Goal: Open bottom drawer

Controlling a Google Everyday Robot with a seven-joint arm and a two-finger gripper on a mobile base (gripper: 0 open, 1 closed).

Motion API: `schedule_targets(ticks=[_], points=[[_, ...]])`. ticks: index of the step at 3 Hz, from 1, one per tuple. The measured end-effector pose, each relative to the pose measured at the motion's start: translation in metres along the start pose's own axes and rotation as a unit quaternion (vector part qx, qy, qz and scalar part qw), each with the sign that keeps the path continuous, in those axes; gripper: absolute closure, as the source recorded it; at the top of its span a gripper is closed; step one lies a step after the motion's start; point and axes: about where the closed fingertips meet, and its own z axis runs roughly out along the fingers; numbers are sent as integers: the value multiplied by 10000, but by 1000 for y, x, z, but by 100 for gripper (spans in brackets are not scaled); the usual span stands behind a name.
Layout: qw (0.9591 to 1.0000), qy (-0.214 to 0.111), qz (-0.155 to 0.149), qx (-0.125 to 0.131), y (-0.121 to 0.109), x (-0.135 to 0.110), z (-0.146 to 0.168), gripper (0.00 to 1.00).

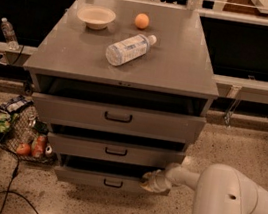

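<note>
We log 3 drawers, each standing slightly out. Bottom drawer [87, 177] is lowest, below the cabinet's [180, 71] front edge. Gripper [154, 181] sits at that drawer's front right corner; we cannot tell whether it grips. On top: bottle [128, 49], bowl [96, 16], orange [142, 20].

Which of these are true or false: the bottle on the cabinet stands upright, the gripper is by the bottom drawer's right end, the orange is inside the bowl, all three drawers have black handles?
1. The bottle stands upright. False: the water bottle lies on its side on the cabinet.
2. The gripper is by the right end of the bottom drawer. True.
3. The orange is inside the bowl. False: the orange sits beside the bowl, apart from it.
4. All three drawers have black handles. True.
</note>
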Motion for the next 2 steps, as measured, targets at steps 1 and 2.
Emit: schedule_targets(ticks=[1, 2], points=[[9998, 172, -63, -111, 7, -3, -14, 30], [9965, 638, -272, -474, 26, -12, -53, 31]])
